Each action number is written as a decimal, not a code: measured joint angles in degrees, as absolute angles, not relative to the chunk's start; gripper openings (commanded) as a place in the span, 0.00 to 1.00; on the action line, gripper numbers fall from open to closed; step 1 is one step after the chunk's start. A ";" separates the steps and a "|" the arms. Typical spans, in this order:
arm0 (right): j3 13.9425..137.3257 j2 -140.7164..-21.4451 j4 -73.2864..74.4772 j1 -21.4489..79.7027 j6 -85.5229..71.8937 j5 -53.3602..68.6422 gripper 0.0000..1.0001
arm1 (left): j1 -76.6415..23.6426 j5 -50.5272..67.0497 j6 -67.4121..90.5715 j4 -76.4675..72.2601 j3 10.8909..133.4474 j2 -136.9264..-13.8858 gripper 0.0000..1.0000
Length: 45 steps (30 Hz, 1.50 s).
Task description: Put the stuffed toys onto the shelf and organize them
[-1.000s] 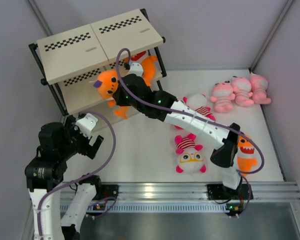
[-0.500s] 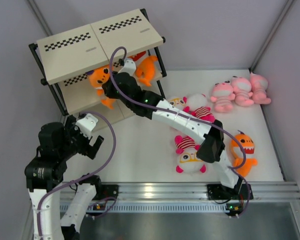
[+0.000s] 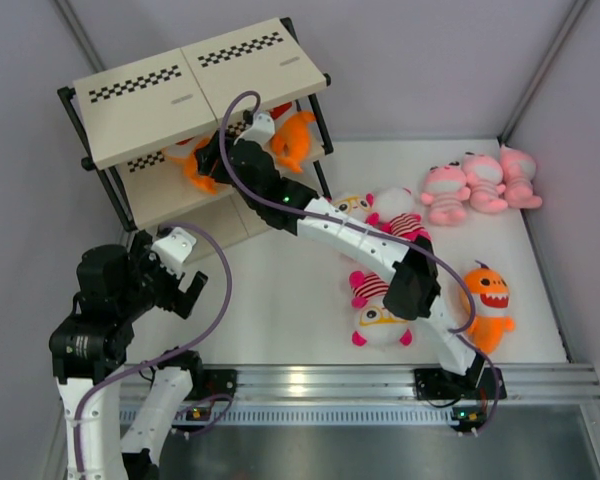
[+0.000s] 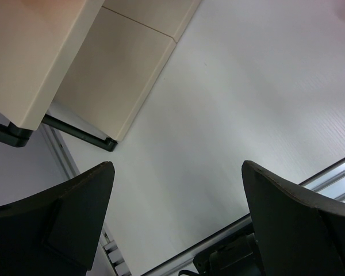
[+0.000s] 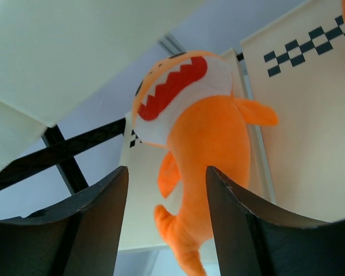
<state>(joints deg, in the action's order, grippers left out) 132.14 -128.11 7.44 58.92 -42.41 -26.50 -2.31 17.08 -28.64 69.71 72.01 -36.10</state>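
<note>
Right fingers [image 5: 98,221] release orange toy [image 5: 198,123] inside shelf [image 3: 145,105]; second orange toy [image 3: 295,138] already there. Left fingers [image 4: 290,221] open, empty. Seven toys [image 3: 382,318] left on table [image 3: 280,285].

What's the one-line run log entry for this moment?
right hand: opening, releasing orange toy, under shelf top board | left hand: open, empty, above table | second orange toy: on shelf
</note>
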 measured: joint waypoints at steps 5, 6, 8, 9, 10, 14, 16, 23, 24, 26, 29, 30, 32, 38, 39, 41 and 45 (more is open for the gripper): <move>129.32 -126.76 5.08 58.92 -41.08 -26.48 0.58 | -2.31 16.58 -28.73 69.67 71.88 -36.10 0.99; 127.22 -125.60 5.19 58.92 -40.97 -26.48 0.58 | -2.31 16.38 -28.86 69.67 71.64 -36.07 0.99; 123.28 -123.13 5.50 58.92 -40.49 -26.09 0.60 | -2.31 15.64 -29.17 69.45 70.17 -35.88 0.99; 121.95 -122.06 5.76 58.92 -40.12 -25.71 0.61 | -2.31 15.25 -29.28 69.43 69.06 -35.75 0.99; 120.64 -120.86 6.26 58.92 -39.44 -24.93 0.61 | -2.31 14.74 -29.28 69.41 67.96 -35.73 0.99; 113.36 -112.42 10.85 58.94 -35.79 -22.00 0.66 | -2.28 9.17 -29.15 67.90 61.36 -35.88 0.99; 107.02 -105.03 14.17 58.92 -33.63 -21.39 0.66 | -2.04 6.24 -29.12 67.09 57.30 -36.10 0.99; 88.55 -77.28 26.61 54.54 -29.69 -21.23 0.68 | 0.01 1.26 -28.49 66.39 52.53 -35.40 0.99; 85.84 -73.69 28.14 52.71 -29.82 -21.17 0.68 | 0.64 1.37 -28.36 66.15 52.12 -34.74 0.99; 79.88 -66.61 32.03 48.07 -30.74 -20.86 0.69 | 1.45 1.63 -28.08 66.06 51.18 -33.17 0.99; 71.83 -59.94 38.63 38.63 -31.83 -19.64 0.75 | 1.58 1.80 -27.07 65.95 49.19 -32.97 0.99; 69.69 -58.83 40.71 35.51 -31.99 -19.22 0.76 | 1.58 1.69 -26.81 65.98 48.60 -33.01 0.99; 64.53 -57.25 44.18 29.06 -32.12 -17.54 0.83 | 1.63 0.86 -26.35 65.95 47.46 -32.95 0.99; 48.51 -56.38 46.59 6.94 -31.46 -8.56 0.83 | 1.69 -0.95 -25.82 65.98 45.93 -29.63 0.99; 46.98 -56.40 47.09 2.55 -31.16 -7.49 0.84 | 1.69 -0.89 -25.82 65.95 45.93 -28.86 0.99; 45.80 -56.12 48.01 -2.96 -30.76 -7.92 0.86 | 1.72 -0.23 -25.89 65.95 45.93 -27.70 0.99; 44.51 -52.88 47.83 -10.20 -30.09 -10.09 0.86 | 1.67 0.82 -26.30 65.98 45.93 -26.94 0.99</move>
